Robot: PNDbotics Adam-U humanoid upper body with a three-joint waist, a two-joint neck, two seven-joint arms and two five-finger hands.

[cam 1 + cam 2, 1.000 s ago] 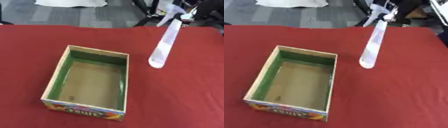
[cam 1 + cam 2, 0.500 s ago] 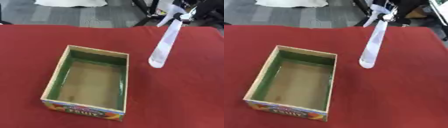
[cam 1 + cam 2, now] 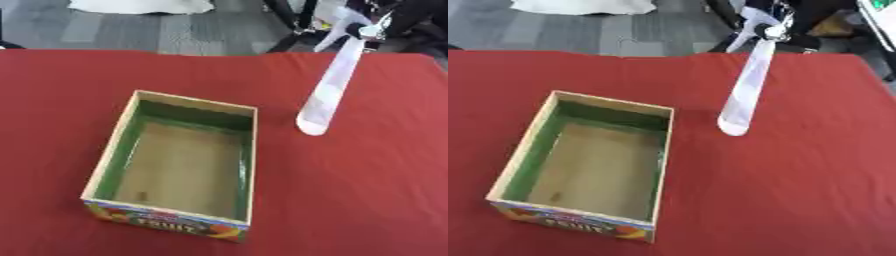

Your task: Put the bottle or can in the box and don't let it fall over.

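A long white finger of my right hand reaches down to the right of the box, with its round tip (image 3: 311, 126) at or just above the red cloth. I cannot tell whether the tip touches. My right hand (image 3: 371, 27), dark and blurred, comes in from the upper right corner and is open. The box (image 3: 107, 165) is open-topped and made of wood, with green inner walls, a bare brown floor and a colourful fruit label on its near side. It lies left of centre with nothing inside. The left hand does not show.
A red cloth (image 3: 367, 200) covers the whole table. Beyond the far edge lie grey floor, a white cloth (image 3: 140, 5) and dark chair legs (image 3: 728, 15). Open cloth lies between the box's right wall and my right hand's white finger.
My right hand stays almost where it was, and the box has not moved.
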